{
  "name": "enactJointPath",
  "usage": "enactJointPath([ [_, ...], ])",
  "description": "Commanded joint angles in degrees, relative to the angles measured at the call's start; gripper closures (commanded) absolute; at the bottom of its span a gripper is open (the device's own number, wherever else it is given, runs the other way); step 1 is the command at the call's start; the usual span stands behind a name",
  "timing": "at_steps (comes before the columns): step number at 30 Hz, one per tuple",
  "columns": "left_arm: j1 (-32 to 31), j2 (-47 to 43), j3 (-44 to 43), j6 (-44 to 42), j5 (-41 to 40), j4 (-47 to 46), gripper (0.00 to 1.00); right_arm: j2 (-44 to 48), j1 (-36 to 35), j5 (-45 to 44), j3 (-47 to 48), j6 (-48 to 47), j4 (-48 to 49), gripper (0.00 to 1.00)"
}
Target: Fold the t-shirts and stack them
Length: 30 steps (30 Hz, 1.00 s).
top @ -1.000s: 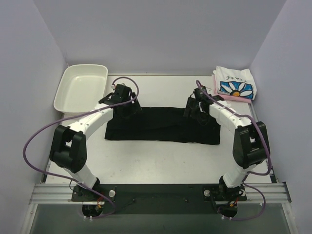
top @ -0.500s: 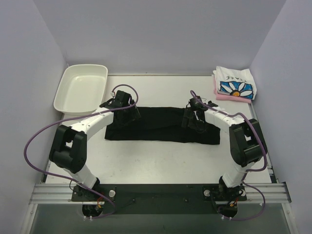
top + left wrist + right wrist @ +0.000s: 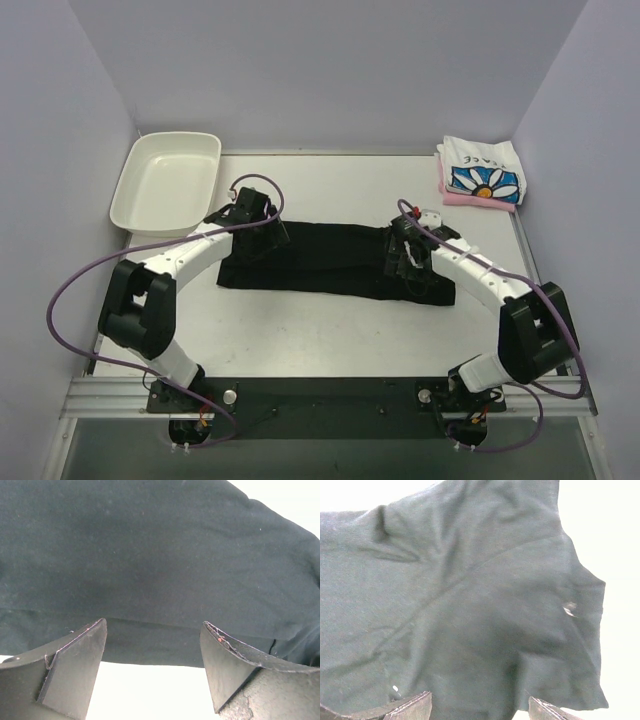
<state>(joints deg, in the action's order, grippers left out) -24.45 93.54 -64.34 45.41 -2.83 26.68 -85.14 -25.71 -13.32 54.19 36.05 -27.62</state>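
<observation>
You have the black t-shirt (image 3: 335, 258) lying flat across the middle of the table (image 3: 330, 335), folded into a long band that runs left to right. Your left gripper (image 3: 262, 232) sits over the left part of the band; in the left wrist view its fingers (image 3: 75, 665) are spread wide, with the shirt's folded edge (image 3: 150, 555) just ahead of them and bare table between the tips, so it has hold of nothing. Your right gripper (image 3: 408, 262) is low over the right part of the band. From the right wrist camera only the very tips of its fingers (image 3: 415, 706) show, set far apart, with rumpled black cloth (image 3: 470, 605) reaching down between them; nothing is pinched there that you can see. A small white fleck (image 3: 568, 609) shows near the shirt's right edge. In the far right corner of the table the white shirt with the blue daisy print (image 3: 483, 175) lies folded on top of the pink shirt (image 3: 478, 201), well apart from the black one. The white tray (image 3: 165, 180) stands at the far left corner, near your left arm
</observation>
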Motion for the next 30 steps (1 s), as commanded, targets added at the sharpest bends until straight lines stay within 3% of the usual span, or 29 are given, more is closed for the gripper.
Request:
enactJointPath([
  [1,-0.69,-3.62,0.79,0.65,0.11,-2.07,0.15,4.98,-1.79,-5.31,-3.3,3.76,-6.75,0.23],
  [8,-0.69,-5.64,2.28,0.3,-0.6,-1.63,0.15,8.41,-3.38,-5.66,-9.1,8.06,-7.63,0.23],
  [13,-0.69,-6.35,2.46,0.12,-0.68,-1.1,0.15,8.77,-3.2,-10.93,-5.87,7.9,-8.68,0.23],
  [23,-0.69,-7.14,1.76,-0.67,-1.12,0.04,0.15,-2.21,1.37,-14.01,9.07,1.83,-10.35,0.22],
  [30,-0.51,-7.14,1.58,-1.2,-1.3,0.75,0.15,-9.07,4.62,-14.19,10.58,1.57,-10.26,0.22],
])
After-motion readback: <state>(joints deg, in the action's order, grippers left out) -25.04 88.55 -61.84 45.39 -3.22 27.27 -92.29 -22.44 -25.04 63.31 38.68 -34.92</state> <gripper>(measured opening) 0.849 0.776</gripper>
